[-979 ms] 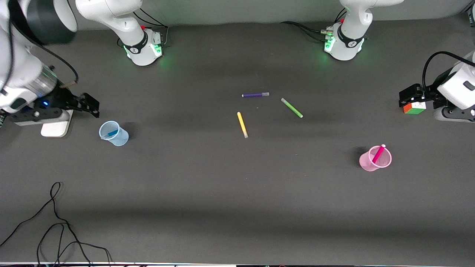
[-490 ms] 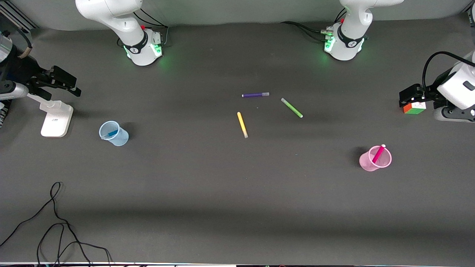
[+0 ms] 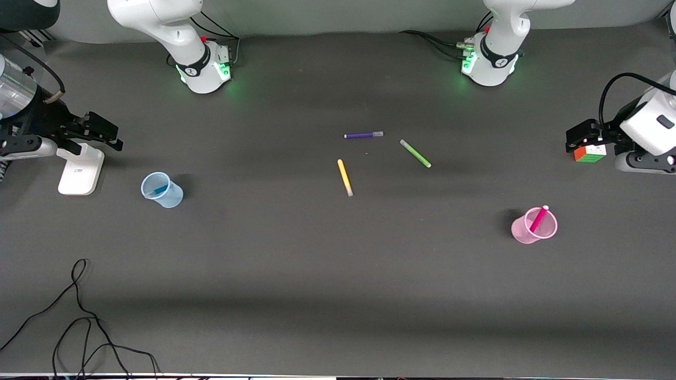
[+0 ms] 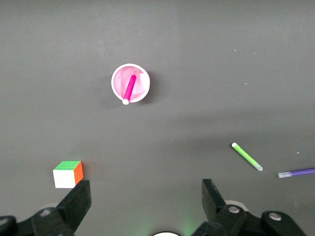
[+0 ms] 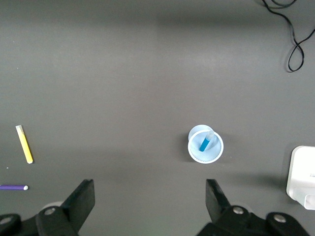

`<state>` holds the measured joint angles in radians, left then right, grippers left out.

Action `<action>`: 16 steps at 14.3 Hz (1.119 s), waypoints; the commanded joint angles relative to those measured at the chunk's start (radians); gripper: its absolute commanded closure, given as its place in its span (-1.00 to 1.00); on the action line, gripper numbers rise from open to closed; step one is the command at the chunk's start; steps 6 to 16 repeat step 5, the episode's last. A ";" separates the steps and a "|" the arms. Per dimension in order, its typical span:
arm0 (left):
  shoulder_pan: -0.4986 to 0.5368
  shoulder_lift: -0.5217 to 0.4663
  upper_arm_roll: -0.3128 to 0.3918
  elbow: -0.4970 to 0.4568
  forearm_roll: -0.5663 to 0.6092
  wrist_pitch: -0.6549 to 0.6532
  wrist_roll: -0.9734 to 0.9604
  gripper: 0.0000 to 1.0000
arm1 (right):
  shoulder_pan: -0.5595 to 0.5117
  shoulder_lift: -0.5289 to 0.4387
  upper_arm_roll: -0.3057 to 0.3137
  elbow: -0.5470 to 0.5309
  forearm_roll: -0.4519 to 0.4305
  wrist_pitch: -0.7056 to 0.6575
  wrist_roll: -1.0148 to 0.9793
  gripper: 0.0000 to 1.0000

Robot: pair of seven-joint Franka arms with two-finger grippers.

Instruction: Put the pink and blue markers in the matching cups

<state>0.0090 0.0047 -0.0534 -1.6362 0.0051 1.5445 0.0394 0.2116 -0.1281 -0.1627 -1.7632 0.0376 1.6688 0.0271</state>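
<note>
The pale blue cup stands toward the right arm's end of the table with the blue marker leaning inside it. Both show in the right wrist view: the cup and the marker. The pale pink cup stands toward the left arm's end and holds the pink marker. The left wrist view shows that cup and marker. My right gripper is open and empty over the white stand. My left gripper is open and empty over the colour cube.
Purple, lime-green and yellow markers lie mid-table. A white stand sits beside the blue cup. A colour cube sits at the left arm's end. A black cable lies at the near corner.
My right gripper has pulled away from beside the blue cup toward the table's end, then settled over the white stand. The left arm has barely moved. Cups and markers are unchanged.
</note>
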 commanded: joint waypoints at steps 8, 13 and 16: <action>-0.014 0.004 0.007 0.018 -0.001 -0.004 -0.016 -0.99 | 0.002 0.022 0.003 0.019 -0.012 -0.001 0.022 -1.00; -0.014 0.004 0.007 0.018 -0.001 -0.004 -0.016 -0.99 | 0.002 0.022 0.003 0.019 -0.012 -0.001 0.022 -1.00; -0.014 0.004 0.007 0.018 -0.001 -0.004 -0.016 -0.99 | 0.002 0.022 0.003 0.019 -0.012 -0.001 0.022 -1.00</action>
